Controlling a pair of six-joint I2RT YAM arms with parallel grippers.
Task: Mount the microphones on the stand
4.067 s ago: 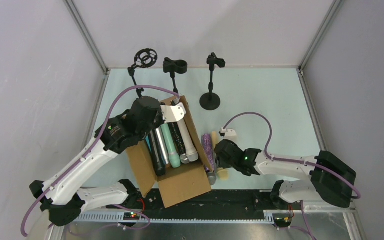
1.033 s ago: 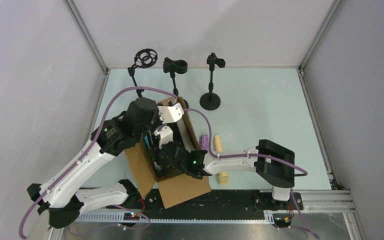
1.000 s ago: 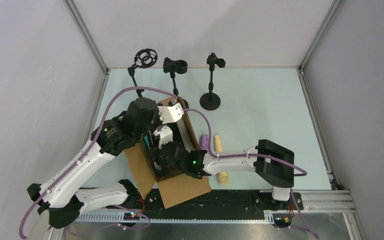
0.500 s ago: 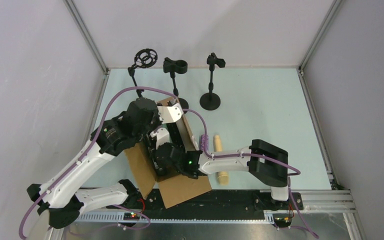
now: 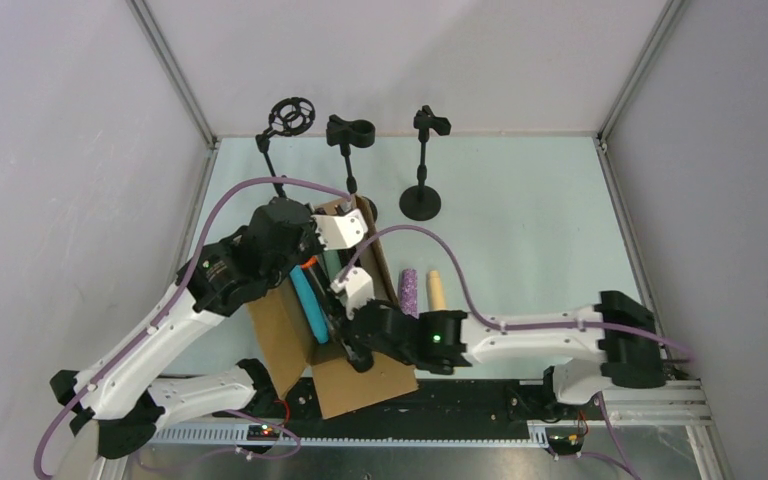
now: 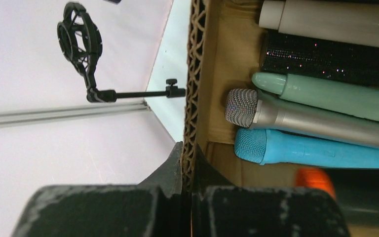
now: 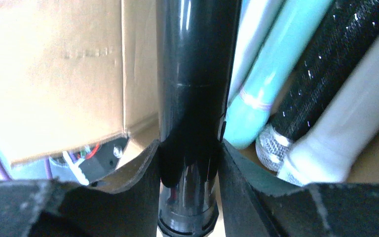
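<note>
A brown cardboard box holds several microphones. My left gripper is shut on the box's far wall; from above it is at the box's far left corner. Inside lie a cream microphone, a glittery black one, a mint green one, a silver-grey one, a blue one and an orange tip. My right gripper is shut on the black microphone, over the box. A purple microphone and a cream one lie on the table.
Three black stands are at the back: a ring shock mount, a clip stand and a round-based clip stand. The shock mount also shows in the left wrist view. Cage posts and walls bound the table on both sides.
My right gripper has risen with the black microphone, uncovering the blue one. Its elbow swung right. The left gripper keeps hold of the box wall.
</note>
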